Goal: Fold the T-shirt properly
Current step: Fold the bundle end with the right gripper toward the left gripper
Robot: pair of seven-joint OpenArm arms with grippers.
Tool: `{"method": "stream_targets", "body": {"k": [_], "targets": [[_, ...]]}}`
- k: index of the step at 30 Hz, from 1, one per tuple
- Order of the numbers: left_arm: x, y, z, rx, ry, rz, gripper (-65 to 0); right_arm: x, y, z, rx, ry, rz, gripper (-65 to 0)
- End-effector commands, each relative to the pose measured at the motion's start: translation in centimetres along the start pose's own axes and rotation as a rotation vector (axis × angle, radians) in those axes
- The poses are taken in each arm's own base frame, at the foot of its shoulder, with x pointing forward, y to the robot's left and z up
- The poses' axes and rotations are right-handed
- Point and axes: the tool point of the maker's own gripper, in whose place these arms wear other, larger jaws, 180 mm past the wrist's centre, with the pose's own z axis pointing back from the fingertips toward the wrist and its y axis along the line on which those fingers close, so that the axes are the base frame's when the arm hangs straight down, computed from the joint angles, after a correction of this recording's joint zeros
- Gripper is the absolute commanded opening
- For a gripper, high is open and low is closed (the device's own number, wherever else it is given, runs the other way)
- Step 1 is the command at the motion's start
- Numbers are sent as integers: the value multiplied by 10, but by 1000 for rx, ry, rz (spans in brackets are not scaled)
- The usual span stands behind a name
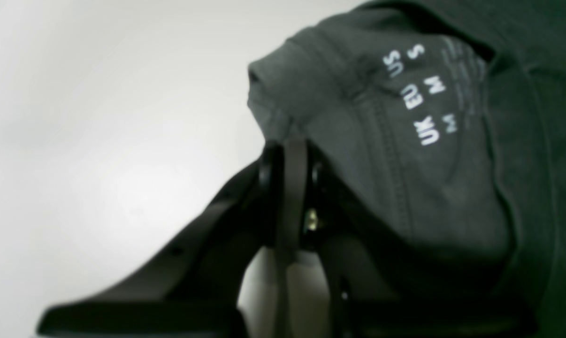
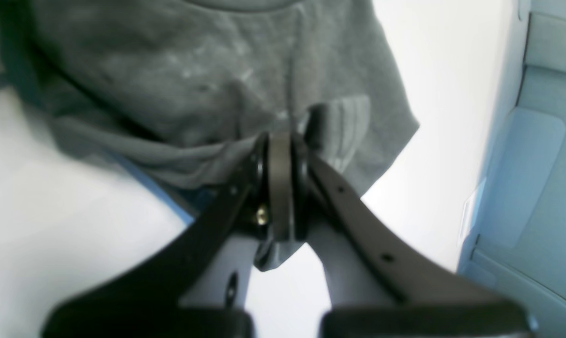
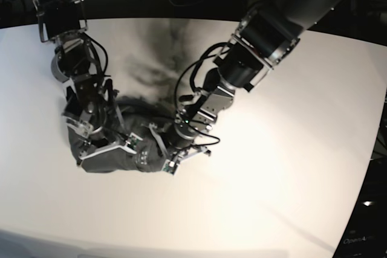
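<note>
Two pincers: both are down at the T-shirt [image 3: 121, 149], which lies bunched in a dark heap on the white table [image 3: 272, 167].
Left gripper [image 1: 290, 155]: its jaws are pressed together at the edge of the T-shirt, beside the white size print [image 1: 419, 94]; I cannot tell if cloth is caught between them.
Right gripper [image 2: 280, 155]: its jaws are closed tight on a fold of the T-shirt, and a little grey cloth sticks out below the fingertips.
T-shirt edges: near the right gripper a hemmed edge hangs loose to one side, and the cloth is wrinkled and doubled over itself.
Open room: on the side of the T-shirt away from the arms the table is bare and wide.
</note>
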Motion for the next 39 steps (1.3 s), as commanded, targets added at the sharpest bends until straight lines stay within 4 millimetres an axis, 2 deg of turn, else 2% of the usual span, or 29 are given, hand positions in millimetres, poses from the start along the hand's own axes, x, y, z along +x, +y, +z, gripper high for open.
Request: {"method": "stream_targets", "body": {"k": [1,10,15,19,24,34,39], "targets": [[-15,1,0,7,81,-4,-623,5,-20,6,-53,-13,-3,-643],[-22,-2,1,4,91,0,-623,7,-22,6,-61,-14,7,-643],[-22,-2,1,4,91,0,-623,-6,-31,7,-97,30,31,-643],[-22,-2,1,4,91,0,-623,-11,-30,5,-107,45,49,-643],[-28,-3,2,1,100,4,-623,-6,-15,2,-76,-6,53,-643],[-31,-4,3,4,105,6,-623,-16,19,-25,41,-23,49,-643],[-31,-4,3,4,105,6,-623,-12,27,-31,67,-53,44,-643]]}}
